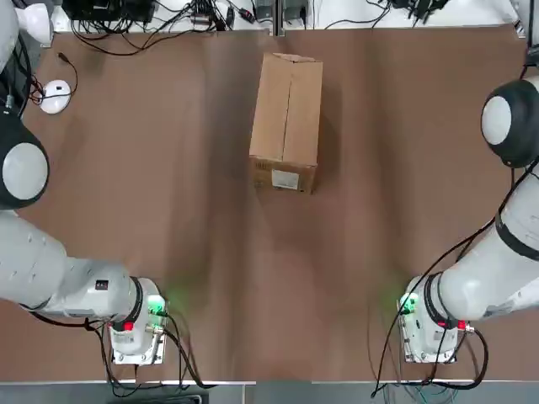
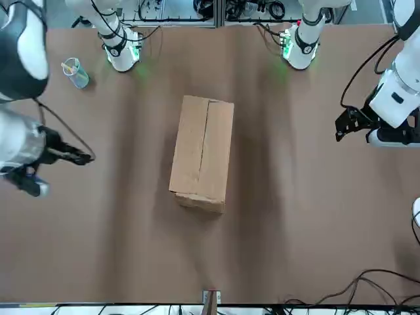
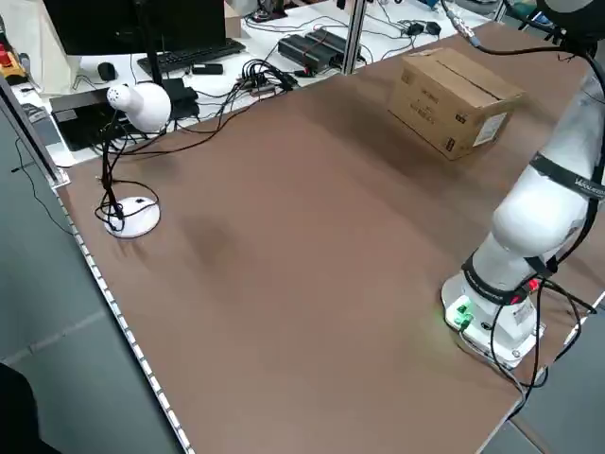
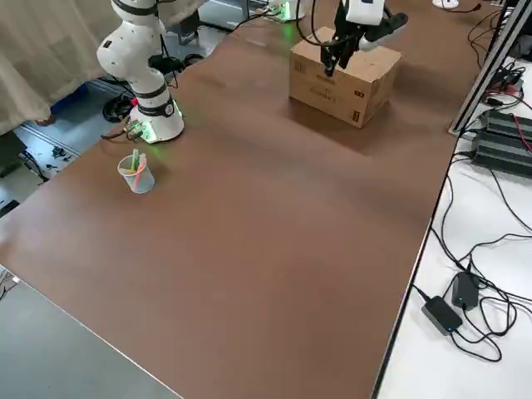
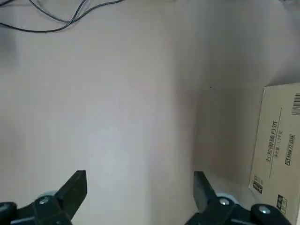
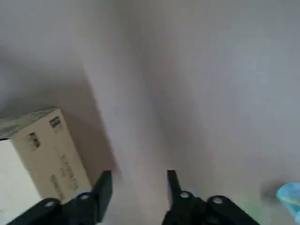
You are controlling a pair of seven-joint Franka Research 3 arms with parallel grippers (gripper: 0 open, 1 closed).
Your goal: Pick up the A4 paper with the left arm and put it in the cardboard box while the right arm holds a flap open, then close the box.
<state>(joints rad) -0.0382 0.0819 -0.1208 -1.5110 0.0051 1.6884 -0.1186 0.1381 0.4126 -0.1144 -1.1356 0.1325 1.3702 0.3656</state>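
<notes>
The cardboard box [image 1: 286, 114] lies in the middle of the table with its top flaps shut and a white label [image 1: 286, 179] on the short end facing the arms' bases. The A4 paper is out of view. My left gripper [image 2: 341, 130] hovers off to the box's left side, open with nothing between its fingers [image 5: 75, 187]; the box's side [image 5: 279, 150] shows beyond it. My right gripper [image 2: 82, 157] hangs to the box's right, its fingers [image 6: 104, 187] apart and empty, with the box [image 6: 47, 152] close by.
A clear plastic cup [image 2: 75, 72] with small items stands near the right arm's base [image 2: 121, 56]. A white desk lamp [image 3: 132, 104] stands at the table's far left corner. Cables and equipment run along the far edge [image 1: 194, 21].
</notes>
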